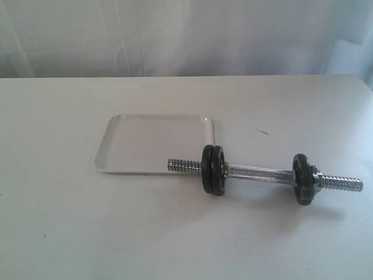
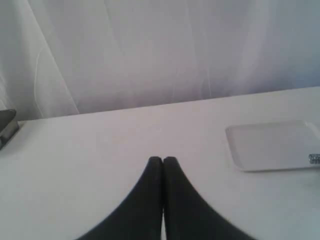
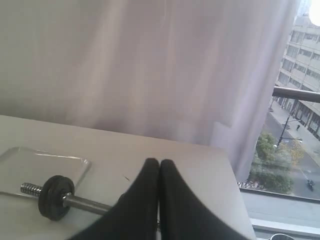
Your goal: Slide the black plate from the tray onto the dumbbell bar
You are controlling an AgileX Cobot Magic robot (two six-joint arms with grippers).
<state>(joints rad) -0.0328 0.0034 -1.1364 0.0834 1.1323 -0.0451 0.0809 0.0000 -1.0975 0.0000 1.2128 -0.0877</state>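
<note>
The white tray (image 1: 134, 146) lies on the table with nothing in it. In front of its right corner rests the chrome dumbbell bar (image 1: 262, 173). Two black plates (image 1: 213, 170) sit side by side near its left threaded end. A third black plate (image 1: 303, 179) with a silver collar nut sits near the right end. Neither gripper shows in the exterior view. My left gripper (image 2: 162, 160) is shut and empty over bare table, with the tray (image 2: 272, 145) off to one side. My right gripper (image 3: 159, 162) is shut and empty above the bar (image 3: 87, 203), with the plates (image 3: 55, 196) and tray (image 3: 30, 165) beyond.
A small dark mark (image 1: 262, 132) lies on the table right of the tray. A white curtain hangs behind the table. The right wrist view shows the table's edge (image 3: 235, 195) by a window. A dark object (image 2: 7, 127) sits at the table's far side in the left wrist view.
</note>
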